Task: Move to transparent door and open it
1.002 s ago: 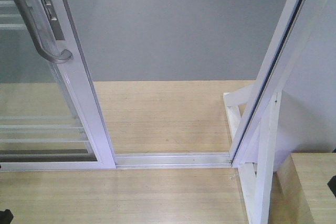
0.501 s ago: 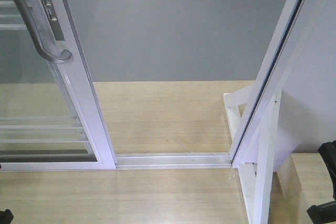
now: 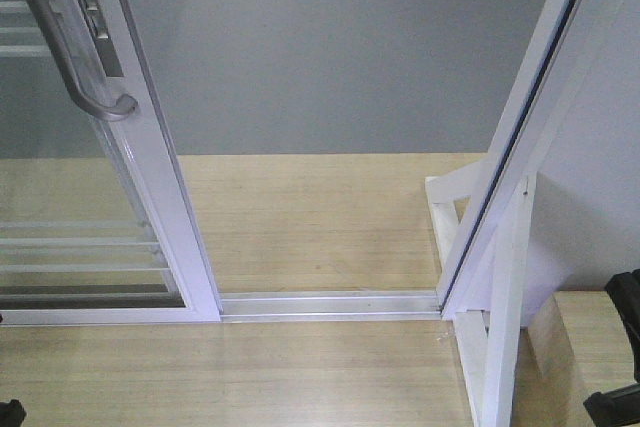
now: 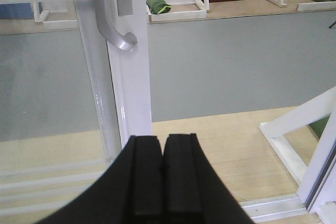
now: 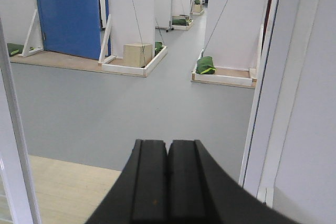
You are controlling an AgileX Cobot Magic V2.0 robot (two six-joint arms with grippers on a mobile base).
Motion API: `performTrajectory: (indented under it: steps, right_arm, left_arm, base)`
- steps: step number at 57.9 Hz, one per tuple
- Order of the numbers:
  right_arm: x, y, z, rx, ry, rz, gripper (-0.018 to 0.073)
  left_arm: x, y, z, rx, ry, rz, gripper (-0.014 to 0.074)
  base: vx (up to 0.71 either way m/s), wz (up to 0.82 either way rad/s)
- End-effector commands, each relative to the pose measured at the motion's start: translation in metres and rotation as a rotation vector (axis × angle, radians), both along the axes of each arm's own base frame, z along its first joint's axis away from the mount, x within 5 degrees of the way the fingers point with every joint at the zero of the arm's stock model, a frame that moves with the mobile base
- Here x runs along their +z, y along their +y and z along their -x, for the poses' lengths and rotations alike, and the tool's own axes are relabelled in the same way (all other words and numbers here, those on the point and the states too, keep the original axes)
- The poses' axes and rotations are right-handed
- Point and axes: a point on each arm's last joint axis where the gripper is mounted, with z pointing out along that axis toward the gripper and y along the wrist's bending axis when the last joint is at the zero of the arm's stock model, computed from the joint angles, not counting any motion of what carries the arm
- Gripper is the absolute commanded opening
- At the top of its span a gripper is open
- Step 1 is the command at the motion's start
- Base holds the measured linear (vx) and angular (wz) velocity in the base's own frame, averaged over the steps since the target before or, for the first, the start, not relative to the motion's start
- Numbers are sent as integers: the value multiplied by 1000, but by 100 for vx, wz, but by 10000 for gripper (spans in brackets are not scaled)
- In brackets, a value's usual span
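Ahead, in the front-facing view, the transparent door stood at the left of the opening: clear glass in a white frame, thin white bars across the lower pane, and a curved grey handle on the edge nearest the gap. It was slid aside, leaving the floor track bare between it and the fixed white post with its diagonal brace on the right. Beyond the track lay pale wood flooring, then grey floor. A dark piece of my right arm showed at the lower right edge; I could not tell my fingers' state from here.

From my left wrist, my left gripper pointed straight at the door's white frame edge, its black fingers pressed flat together with nothing between them. The handle's hooked lower end hung above and just left of them. A low white-edged platform in the distance held a green bag.

From my right wrist, my right gripper faced through the open doorway, fingers likewise closed together and holding nothing. The post rose at the right. Far off stood a blue door, a tan box and another green bag on platforms.
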Motion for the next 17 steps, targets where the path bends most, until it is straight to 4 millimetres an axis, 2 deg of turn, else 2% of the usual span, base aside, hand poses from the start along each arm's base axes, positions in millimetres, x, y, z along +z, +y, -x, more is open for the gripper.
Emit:
performTrajectory:
  steps: [1, 17]
  right_arm:
    - [7, -1, 1, -8, -93, -10, -3]
    - [7, -1, 1, -8, -93, -10, -3]
  left_arm:
    - [4, 1, -1, 9, -76, 18, 3]
    - [4, 1, -1, 9, -76, 18, 3]
  base:
    - [0, 0]
    - [0, 0]
